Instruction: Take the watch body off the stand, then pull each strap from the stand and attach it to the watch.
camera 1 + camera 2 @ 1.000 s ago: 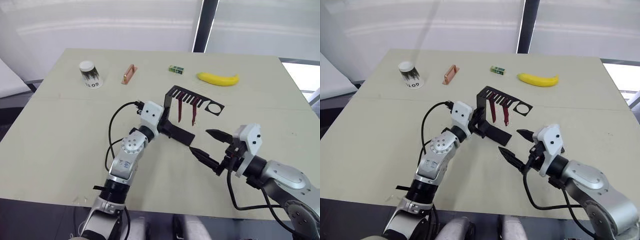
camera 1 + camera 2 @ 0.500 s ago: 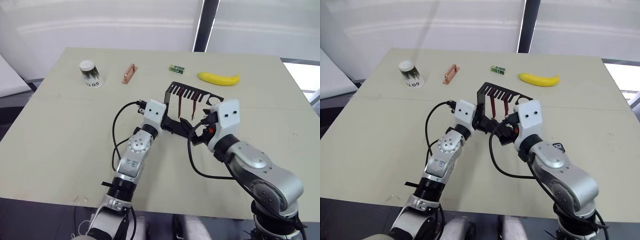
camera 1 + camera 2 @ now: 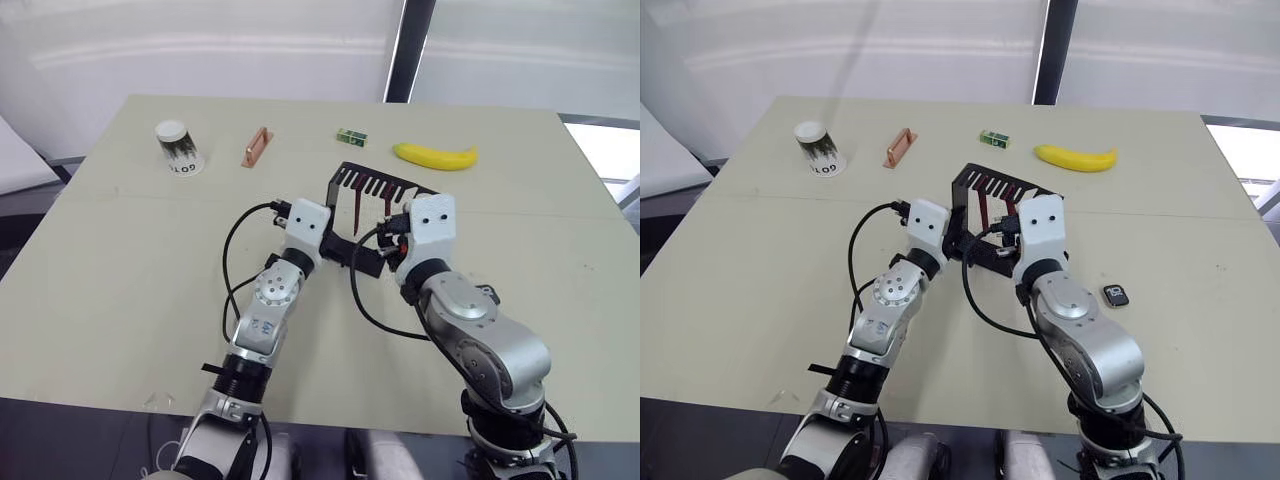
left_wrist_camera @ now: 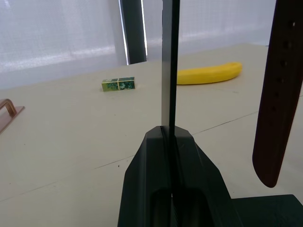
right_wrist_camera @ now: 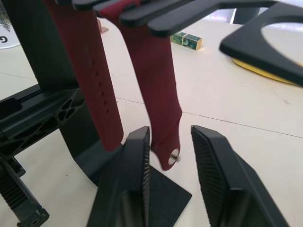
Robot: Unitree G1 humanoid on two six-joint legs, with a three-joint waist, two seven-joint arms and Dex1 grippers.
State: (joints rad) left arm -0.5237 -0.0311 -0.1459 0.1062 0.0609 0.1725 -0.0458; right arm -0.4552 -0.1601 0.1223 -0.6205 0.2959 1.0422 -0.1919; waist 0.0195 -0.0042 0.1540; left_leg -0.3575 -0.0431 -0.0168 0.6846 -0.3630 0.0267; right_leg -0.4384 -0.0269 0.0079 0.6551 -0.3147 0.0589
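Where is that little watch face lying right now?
In the right eye view the watch body lies flat on the table, on the robot's right, just beyond its right arm and apart from the stand.

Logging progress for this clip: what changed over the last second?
The right hand swung in from the near right to the stand; its open fingers now flank the tip of one hanging strap, not yet gripping it. The watch body now lies in view on the table where the arm was. The left hand stays shut on the stand's upright. Both straps, cup, bar and banana are unmoved.
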